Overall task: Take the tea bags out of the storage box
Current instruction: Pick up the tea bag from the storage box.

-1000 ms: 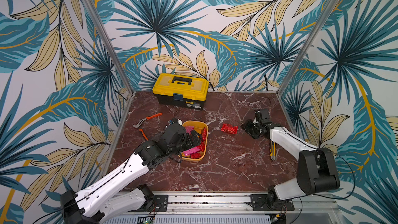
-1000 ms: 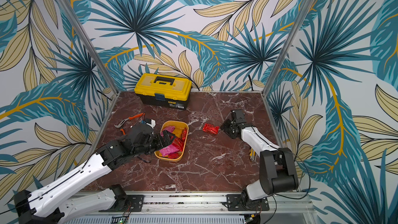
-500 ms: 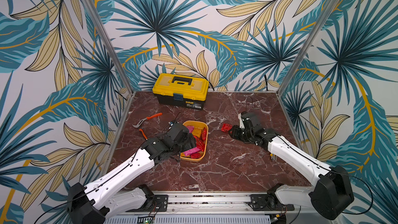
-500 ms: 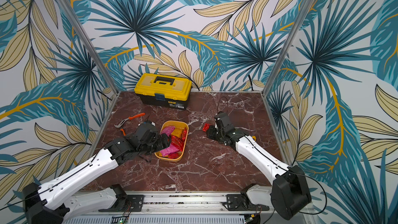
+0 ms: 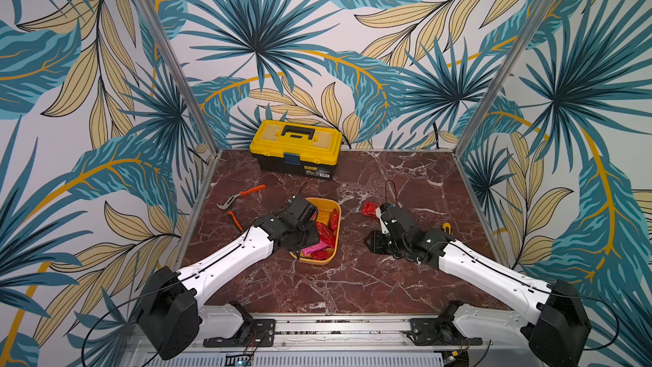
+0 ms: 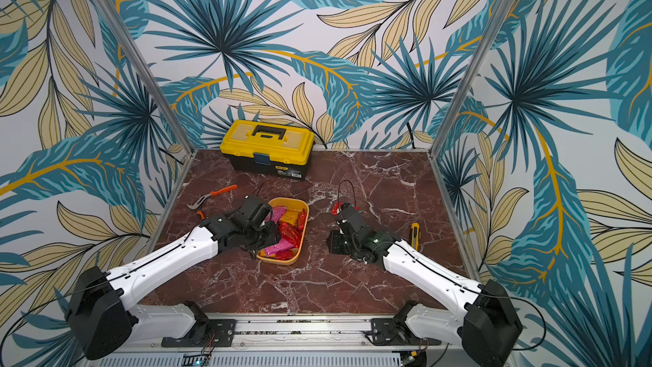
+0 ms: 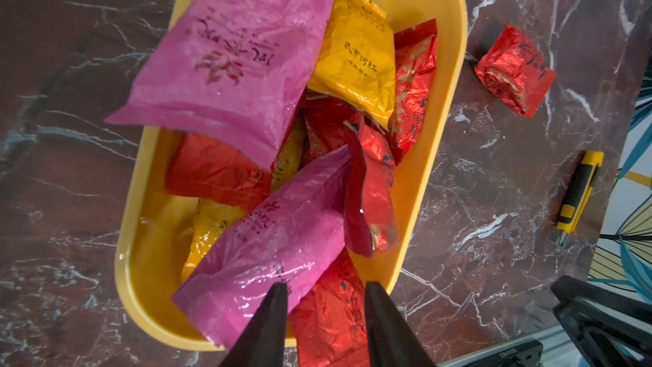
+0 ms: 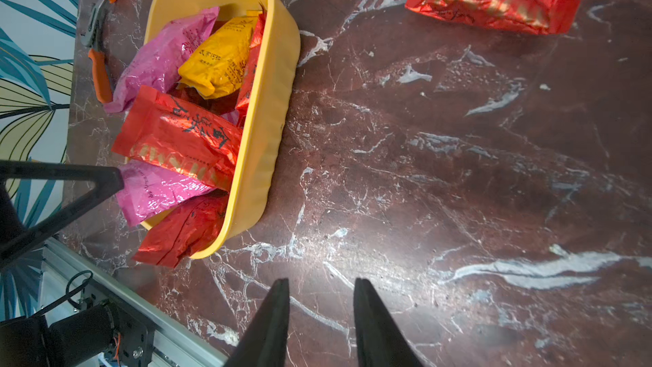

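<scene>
Right gripper (image 8: 319, 282) pulled back — jaws apart, empty; left gripper (image 7: 326, 285) narrowed over tea bags (image 7: 275, 234) — grip unclear.

Right gripper (image 8: 321, 282) has swung left and nearer, away from the loose red sachet (image 5: 369, 209) toward the storage box (image 5: 339, 222) — the left gripper (image 7: 324, 285) has narrowed.

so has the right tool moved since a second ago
yes: the right tool moved from beside the loose red tea bag toward the storage box
</scene>
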Available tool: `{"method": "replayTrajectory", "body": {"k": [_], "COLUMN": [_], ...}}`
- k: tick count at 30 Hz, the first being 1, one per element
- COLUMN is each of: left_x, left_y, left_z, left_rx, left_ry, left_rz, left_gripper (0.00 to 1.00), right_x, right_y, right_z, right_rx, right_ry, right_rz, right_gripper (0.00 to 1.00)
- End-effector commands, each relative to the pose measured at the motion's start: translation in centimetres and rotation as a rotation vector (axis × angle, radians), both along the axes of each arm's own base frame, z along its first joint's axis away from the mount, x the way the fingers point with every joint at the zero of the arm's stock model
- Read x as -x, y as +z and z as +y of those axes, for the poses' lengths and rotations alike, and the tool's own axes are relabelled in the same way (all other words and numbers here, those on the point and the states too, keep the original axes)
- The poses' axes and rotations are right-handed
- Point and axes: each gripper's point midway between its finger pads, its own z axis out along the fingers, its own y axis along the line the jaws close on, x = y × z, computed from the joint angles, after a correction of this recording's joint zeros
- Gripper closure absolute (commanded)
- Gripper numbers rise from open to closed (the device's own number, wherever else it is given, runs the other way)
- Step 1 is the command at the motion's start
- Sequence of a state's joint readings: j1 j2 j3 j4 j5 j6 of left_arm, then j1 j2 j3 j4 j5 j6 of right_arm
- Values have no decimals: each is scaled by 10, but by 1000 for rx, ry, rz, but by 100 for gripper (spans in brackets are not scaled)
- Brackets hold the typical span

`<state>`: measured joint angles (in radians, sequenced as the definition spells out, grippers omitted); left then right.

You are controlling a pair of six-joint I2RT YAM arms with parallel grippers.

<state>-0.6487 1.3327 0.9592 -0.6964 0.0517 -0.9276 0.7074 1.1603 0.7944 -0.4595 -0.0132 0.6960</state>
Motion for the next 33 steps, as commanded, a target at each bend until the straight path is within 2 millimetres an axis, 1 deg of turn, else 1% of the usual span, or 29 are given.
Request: {"method": "replayTrajectory", "body": {"k": [1,4,7,10,13,24,29,33], "left_x": [-19,-24,-28,-31,-34,-39,-45,-49], "left_y": [21,23,29,33,35,25,26,27], "left_z": [-13,-20,-29,-31,-29,-17,-10,-11], "left_rx": [51,68,99,108,103,52,26,31], "left_ry": [-26,-36,-53,-57,-54,-39,-25,-22], "left_rz": [-53,-51,-60,-67,-66,-39,-46,-48], "left_gripper": [61,62,63,63,66,68,72,74], "right_x": [7,8,8,8,8,6,7,7], "right_y": [-6,-9,-16,-20,-21,-11,-9,-10], "right_z": [-10,-12,-12,-11,-9,-10,-10,-11], "right_rx": [29,36,52,55,51,42,35,35], "right_ry": [-34,-38,-38,-37,-34,-37,-41,-43], "right_rz": [12,11,25,35,37,14,12,13], "right_gripper": [64,64,64,64,64,64,64,64]}}
